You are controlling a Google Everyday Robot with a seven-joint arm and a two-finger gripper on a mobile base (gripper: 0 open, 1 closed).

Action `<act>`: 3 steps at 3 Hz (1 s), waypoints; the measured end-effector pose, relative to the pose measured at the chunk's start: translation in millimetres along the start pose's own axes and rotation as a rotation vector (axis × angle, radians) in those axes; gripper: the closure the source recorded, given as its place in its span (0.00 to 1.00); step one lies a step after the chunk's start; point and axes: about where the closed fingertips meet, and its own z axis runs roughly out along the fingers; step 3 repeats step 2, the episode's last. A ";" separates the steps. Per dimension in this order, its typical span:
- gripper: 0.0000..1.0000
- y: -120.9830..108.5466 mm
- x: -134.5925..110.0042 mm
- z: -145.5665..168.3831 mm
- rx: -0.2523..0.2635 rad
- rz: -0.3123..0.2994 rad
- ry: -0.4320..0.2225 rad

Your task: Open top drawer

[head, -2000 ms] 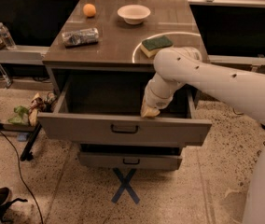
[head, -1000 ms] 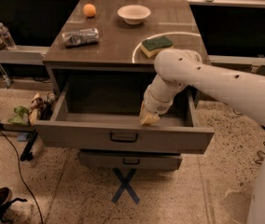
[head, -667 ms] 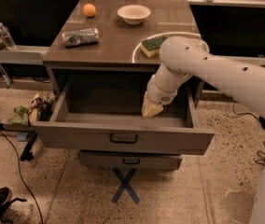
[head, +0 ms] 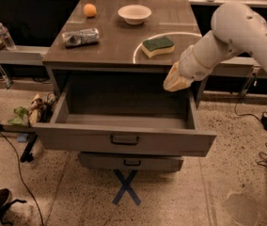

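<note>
The top drawer (head: 124, 121) sits wide open just below the claw (head: 176, 80), whose grip is empty, and the claw might bump the sponge (head: 158, 46) up to its left

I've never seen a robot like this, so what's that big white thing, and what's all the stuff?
The white thing is a robot's arm. Its tip is the gripper, the hand it grabs with. The gripper hangs over the right side of the pulled-out top drawer, and I see nothing in it. The one camera looks down from in front. On the table lie an orange, a bowl, a sponge and a shiny can.
</note>
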 end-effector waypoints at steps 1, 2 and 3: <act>1.00 -13.8 9.4 -43.5 0.044 0.053 -0.164; 0.82 -28.4 -3.8 -62.3 0.084 0.046 -0.209; 0.82 -28.4 -3.8 -62.3 0.084 0.046 -0.209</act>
